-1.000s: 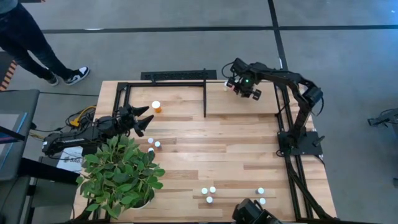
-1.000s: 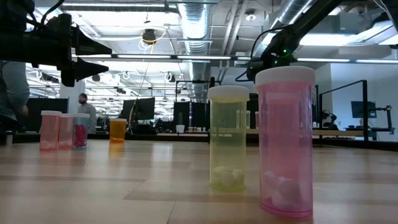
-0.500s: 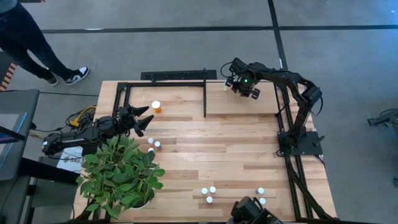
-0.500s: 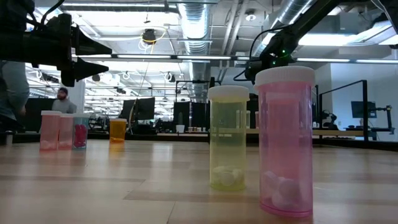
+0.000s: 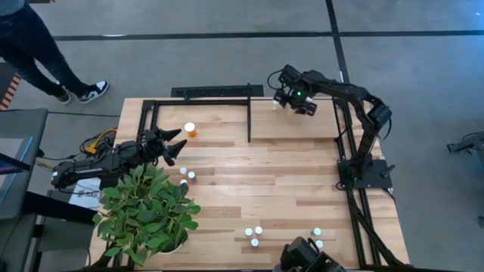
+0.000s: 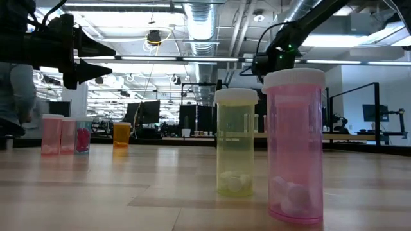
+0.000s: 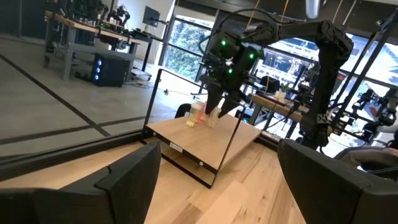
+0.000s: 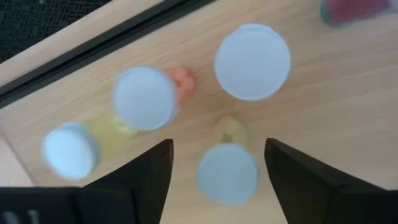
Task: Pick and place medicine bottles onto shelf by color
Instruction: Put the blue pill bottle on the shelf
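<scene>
My right gripper (image 5: 281,97) hangs open over the middle of the far edge of the shelf (image 5: 219,121), a pale board in a black frame. Several white-capped vials (image 8: 252,61) stand upright there. One capped yellowish vial (image 8: 228,173) shows between the fingers, which stand clear on either side of it. My left gripper (image 5: 175,147) is open and empty above the table's left side, well to the left of the shelf. The larger orange bottle (image 5: 190,130) stands on the table, left of the shelf. Other vials stand on the table by the plant (image 5: 187,176) and near the front edge (image 5: 254,234), among them a yellow-green one (image 6: 236,144) and a pink one (image 6: 294,147).
A potted plant (image 5: 147,211) fills the table's near left corner, beside my left arm. A black bar (image 5: 249,121) runs along the shelf's left edge. The right arm's base (image 5: 363,170) and frame rails run along the table's right edge. A person (image 5: 38,53) stands beyond the far left corner.
My right gripper has gone up a little and toward the table's far edge over the vials along the shelf's far edge. The vials stand where they were.
</scene>
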Robot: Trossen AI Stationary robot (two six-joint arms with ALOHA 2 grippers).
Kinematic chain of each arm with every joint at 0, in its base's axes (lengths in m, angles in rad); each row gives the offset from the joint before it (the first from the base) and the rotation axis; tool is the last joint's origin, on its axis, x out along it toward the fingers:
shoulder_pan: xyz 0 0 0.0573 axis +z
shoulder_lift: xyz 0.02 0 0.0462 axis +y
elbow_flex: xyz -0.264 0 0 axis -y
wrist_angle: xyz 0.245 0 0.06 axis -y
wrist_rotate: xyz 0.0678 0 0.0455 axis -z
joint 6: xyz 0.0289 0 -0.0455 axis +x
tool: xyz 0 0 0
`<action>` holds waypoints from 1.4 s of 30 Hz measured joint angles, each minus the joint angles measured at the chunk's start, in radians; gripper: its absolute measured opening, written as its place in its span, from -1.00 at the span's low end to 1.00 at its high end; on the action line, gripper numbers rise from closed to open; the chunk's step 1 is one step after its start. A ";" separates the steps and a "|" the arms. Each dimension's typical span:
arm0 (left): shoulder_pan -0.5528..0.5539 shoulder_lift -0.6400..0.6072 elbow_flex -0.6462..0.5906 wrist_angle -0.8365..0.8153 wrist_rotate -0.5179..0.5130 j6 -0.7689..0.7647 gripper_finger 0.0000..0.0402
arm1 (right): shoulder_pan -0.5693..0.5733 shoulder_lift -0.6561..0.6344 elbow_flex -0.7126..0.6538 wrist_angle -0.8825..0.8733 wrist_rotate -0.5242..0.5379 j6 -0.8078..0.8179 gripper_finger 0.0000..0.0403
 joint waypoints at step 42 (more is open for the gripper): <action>0.000 0.000 0.000 0.000 0.000 0.000 0.55 | 0.556 -0.731 -0.468 -0.330 -0.115 0.606 0.42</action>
